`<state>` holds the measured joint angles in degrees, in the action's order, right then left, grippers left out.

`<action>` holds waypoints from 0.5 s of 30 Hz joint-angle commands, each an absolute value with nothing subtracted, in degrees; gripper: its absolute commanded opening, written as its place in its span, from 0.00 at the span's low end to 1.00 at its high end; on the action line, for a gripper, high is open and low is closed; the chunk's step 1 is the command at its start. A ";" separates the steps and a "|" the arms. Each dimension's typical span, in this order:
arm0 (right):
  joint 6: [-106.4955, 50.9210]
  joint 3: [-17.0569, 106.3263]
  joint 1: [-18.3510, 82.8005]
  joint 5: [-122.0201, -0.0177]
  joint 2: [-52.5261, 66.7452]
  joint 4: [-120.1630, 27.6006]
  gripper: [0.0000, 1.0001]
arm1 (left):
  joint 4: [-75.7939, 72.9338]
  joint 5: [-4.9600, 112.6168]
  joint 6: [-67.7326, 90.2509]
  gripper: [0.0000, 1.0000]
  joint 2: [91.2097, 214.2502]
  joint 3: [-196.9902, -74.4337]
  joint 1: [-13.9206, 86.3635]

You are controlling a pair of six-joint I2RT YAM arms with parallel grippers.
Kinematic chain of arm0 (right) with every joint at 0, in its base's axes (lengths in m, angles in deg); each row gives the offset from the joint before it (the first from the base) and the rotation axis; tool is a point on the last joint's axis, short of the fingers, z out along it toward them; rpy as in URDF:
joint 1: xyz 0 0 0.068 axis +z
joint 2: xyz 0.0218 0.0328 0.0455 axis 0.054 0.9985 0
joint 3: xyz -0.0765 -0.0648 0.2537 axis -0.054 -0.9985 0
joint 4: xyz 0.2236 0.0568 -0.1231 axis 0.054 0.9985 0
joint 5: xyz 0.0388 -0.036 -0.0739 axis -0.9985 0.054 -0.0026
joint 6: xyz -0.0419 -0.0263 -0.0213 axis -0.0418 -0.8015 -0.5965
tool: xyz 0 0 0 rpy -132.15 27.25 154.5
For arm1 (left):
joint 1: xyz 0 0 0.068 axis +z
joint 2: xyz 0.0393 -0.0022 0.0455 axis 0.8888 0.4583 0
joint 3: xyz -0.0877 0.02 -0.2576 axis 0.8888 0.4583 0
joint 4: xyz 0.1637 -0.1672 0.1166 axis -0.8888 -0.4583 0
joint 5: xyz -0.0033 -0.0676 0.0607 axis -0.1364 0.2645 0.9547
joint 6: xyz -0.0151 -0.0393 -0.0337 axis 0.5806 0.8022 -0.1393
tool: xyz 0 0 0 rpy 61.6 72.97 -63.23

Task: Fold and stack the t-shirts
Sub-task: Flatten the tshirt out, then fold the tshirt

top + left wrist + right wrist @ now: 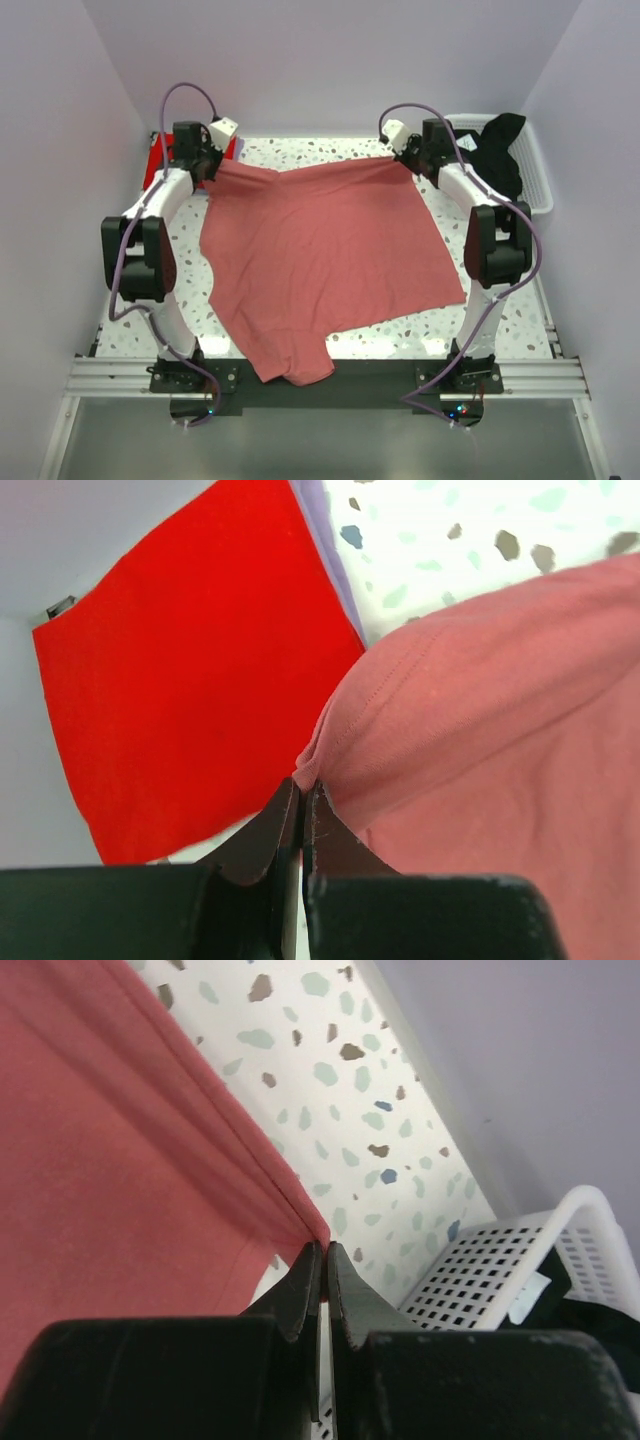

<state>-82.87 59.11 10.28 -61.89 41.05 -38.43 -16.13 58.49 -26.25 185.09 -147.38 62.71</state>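
Both arms: white rounded link shells (170, 195), black joint housings (135, 255), grey-lilac cables (185, 88) looping along each arm, white boxy wrist cameras (222, 130). Left gripper (303, 786): dark brown tapered fingers (265, 830) on black matte block body

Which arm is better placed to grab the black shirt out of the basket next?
Right, most likely. The right claw, shut on the pink shirt's far corner, sits beside the white basket holding the black shirt. The left claw pinches the opposite corner, over by the red shirt.

Pale lilac walls (330, 60) enclose a white speckled terrazzo table (330, 150), evenly lit.
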 commanded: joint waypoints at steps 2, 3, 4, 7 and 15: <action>-85.93 61.55 9.60 -68.66 38.97 -32.21 0.00 | -21.71 58.40 -25.37 0.00 175.07 -142.92 61.23; -86.71 61.46 9.43 -69.28 38.79 -31.50 0.00 | -22.77 58.57 -24.93 0.00 173.93 -142.12 60.97; -87.16 61.46 9.43 -69.90 38.79 -30.36 0.00 | -23.83 59.01 -24.32 0.00 171.83 -140.55 60.44; -88.03 61.46 8.81 -71.83 38.79 -29.04 0.00 | -29.01 59.97 -21.51 0.00 168.31 -138.35 58.60; -94.96 61.38 4.68 -76.49 37.56 -21.49 0.00 | -39.38 60.77 -16.50 0.00 159.43 -129.74 54.81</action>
